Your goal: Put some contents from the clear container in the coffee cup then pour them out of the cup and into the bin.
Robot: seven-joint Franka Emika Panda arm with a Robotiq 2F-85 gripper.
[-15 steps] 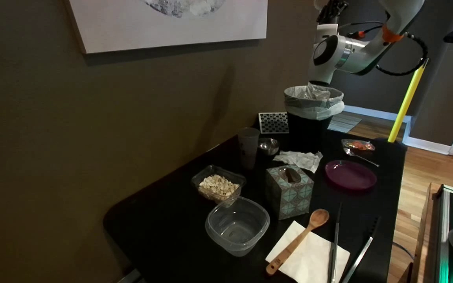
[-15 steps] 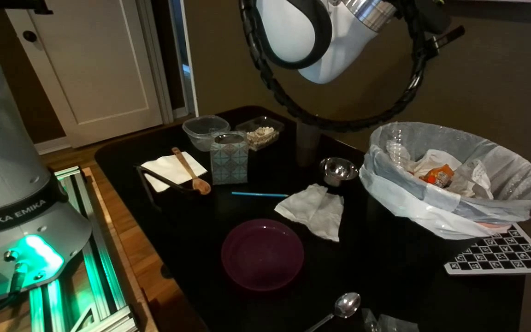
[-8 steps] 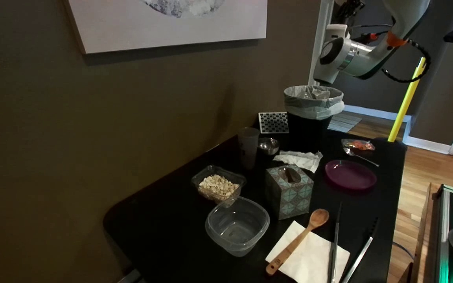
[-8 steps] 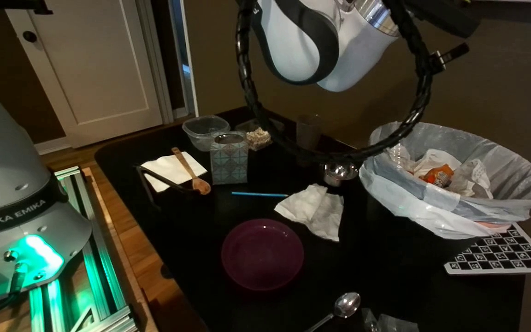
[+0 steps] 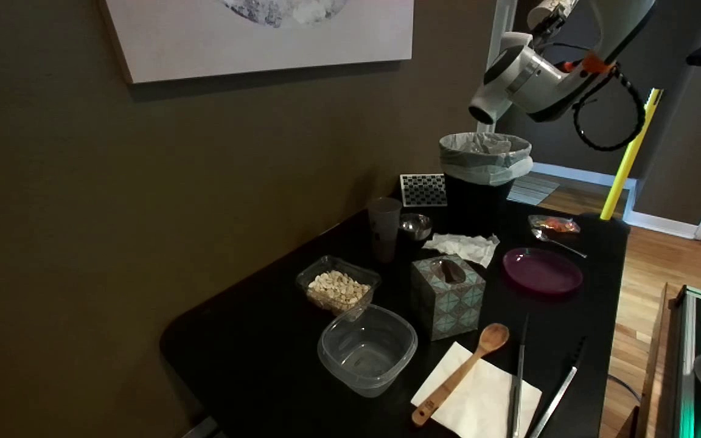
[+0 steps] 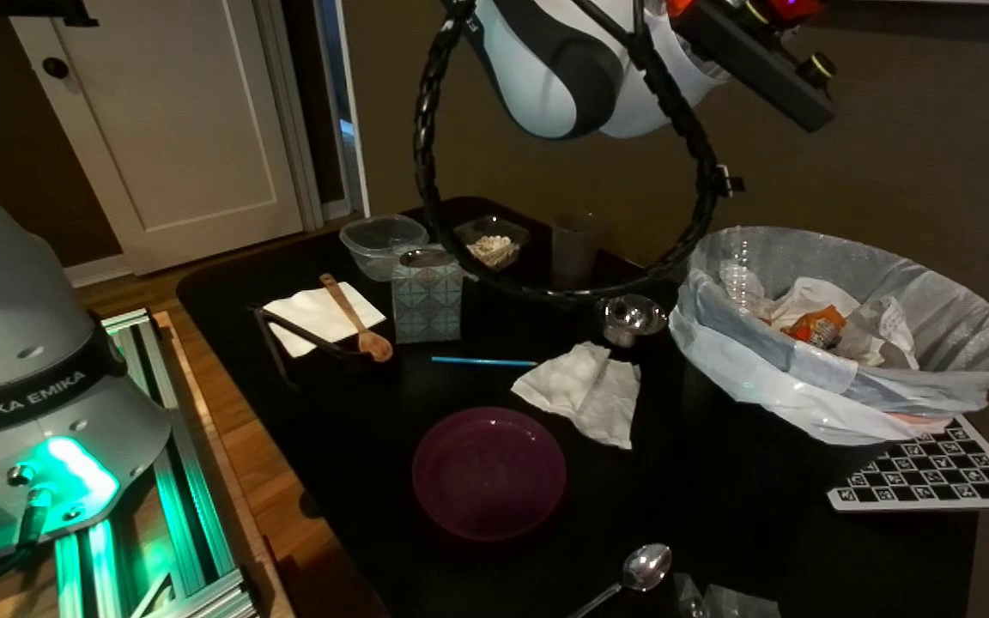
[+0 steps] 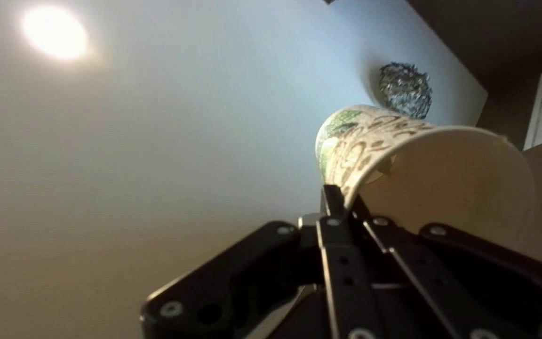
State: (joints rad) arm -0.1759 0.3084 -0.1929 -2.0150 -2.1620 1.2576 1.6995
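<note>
Arm (image 5: pixel 536 85) has just rolled, shown in both exterior views; gripper (image 7: pixel 346 202) pinches the coffee cup (image 7: pixel 417 162) by its wall at the rim, mouth apparently tipped down; probably the pour; alignment over the bin (image 5: pixel 487 169) can't be told.

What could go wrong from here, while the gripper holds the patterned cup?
The gripper pinches the patterned cup near its rim, so the cup might twist or dent. In an exterior view the cup appears above and right of the bin, so anything tipped out might miss. If the arm lowers, the cable loop might catch the liner.
</note>
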